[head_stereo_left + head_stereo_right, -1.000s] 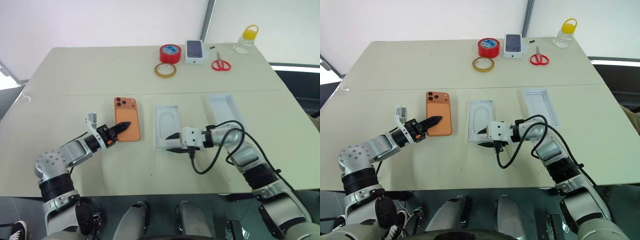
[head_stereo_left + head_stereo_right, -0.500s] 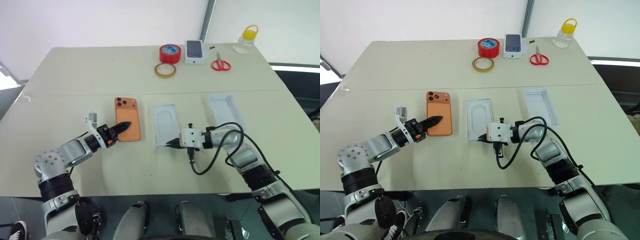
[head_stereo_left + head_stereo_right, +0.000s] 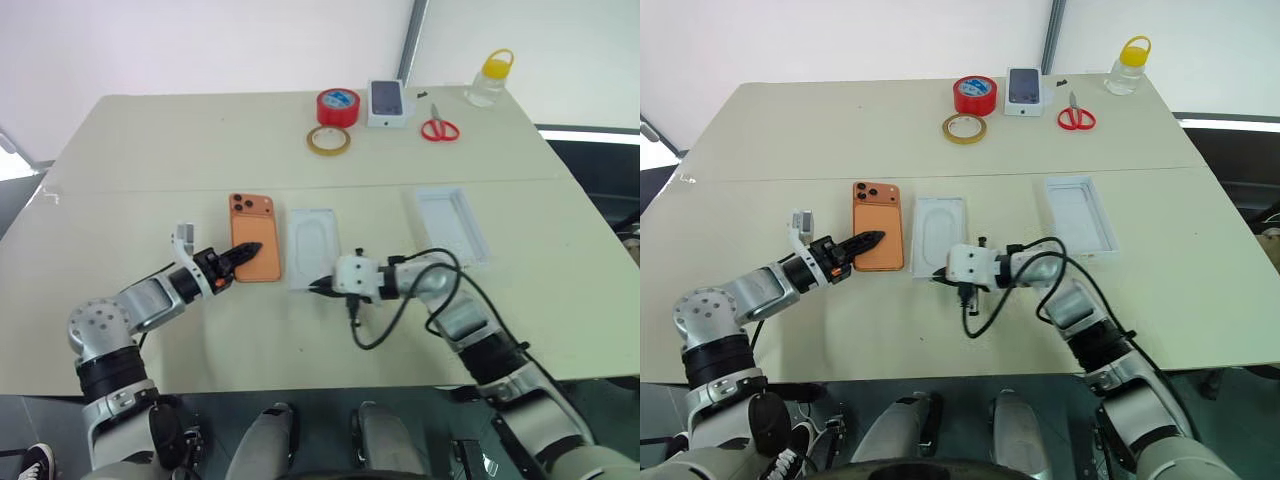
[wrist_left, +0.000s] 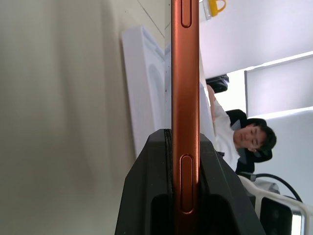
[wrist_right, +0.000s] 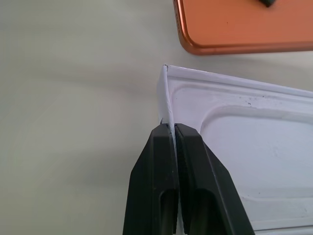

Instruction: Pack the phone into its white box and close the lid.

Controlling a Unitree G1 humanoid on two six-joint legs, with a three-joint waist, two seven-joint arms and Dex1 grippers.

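The orange phone (image 3: 254, 250) is held flat above the table, camera lenses at its far end. My left gripper (image 3: 247, 251) is shut on its near end, and the left wrist view shows the phone's edge (image 4: 185, 73) clamped between the black fingers. Just right of the phone sits the white box (image 3: 312, 245), its inside showing a white face with a rounded-rectangle outline. My right gripper (image 3: 318, 288) is shut on the thin rim wall (image 5: 166, 103) at the box's near corner. The all-white lid (image 3: 452, 225) lies open side up further right, apart from both grippers.
At the far edge stand a red tape roll (image 3: 340, 106), a yellowish tape ring (image 3: 329, 140), a small white box picturing a dark phone (image 3: 390, 103), red scissors (image 3: 441, 129) and a yellow-capped jar (image 3: 491, 80). A black cable (image 3: 385, 325) loops beside my right wrist. A person (image 4: 247, 142) sits off the right side of the table.
My right gripper closed on the box's near rim and dragged the box left, close beside the phone. The left gripper and phone stayed put.
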